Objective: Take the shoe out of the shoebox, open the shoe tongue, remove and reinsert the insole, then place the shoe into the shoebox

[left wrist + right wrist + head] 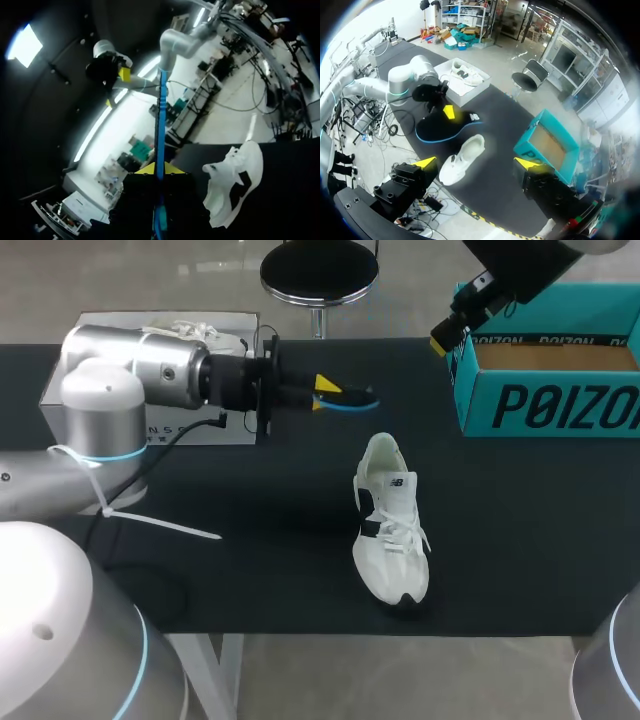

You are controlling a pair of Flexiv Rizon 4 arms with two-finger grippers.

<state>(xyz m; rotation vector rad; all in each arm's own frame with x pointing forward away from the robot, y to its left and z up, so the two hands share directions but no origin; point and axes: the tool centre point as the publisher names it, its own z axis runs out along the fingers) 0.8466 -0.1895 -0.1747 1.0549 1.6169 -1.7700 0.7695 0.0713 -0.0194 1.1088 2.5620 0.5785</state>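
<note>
A white sneaker [390, 532] lies on its sole on the black table, toe toward the front edge, apart from both grippers. My left gripper [325, 390] hovers above the table behind the sneaker, shut on a black insole [352, 398] with a blue rim. In the left wrist view the insole [160, 115] shows edge-on between the yellow tips of the left gripper [160, 169], with the sneaker [235, 180] off to one side below. My right gripper [475, 162] hangs open high over the table, holding nothing, with the sneaker [462, 160] and insole [447, 127] off toward the middle of the table. The teal shoebox [545, 405] stands open at the back right.
A white box [110, 390] holding a second white shoe [195, 335] sits at the back left, partly behind my left arm. My right gripper [445, 338] is near the shoebox's left corner. A cable and a white zip tie trail from the left arm.
</note>
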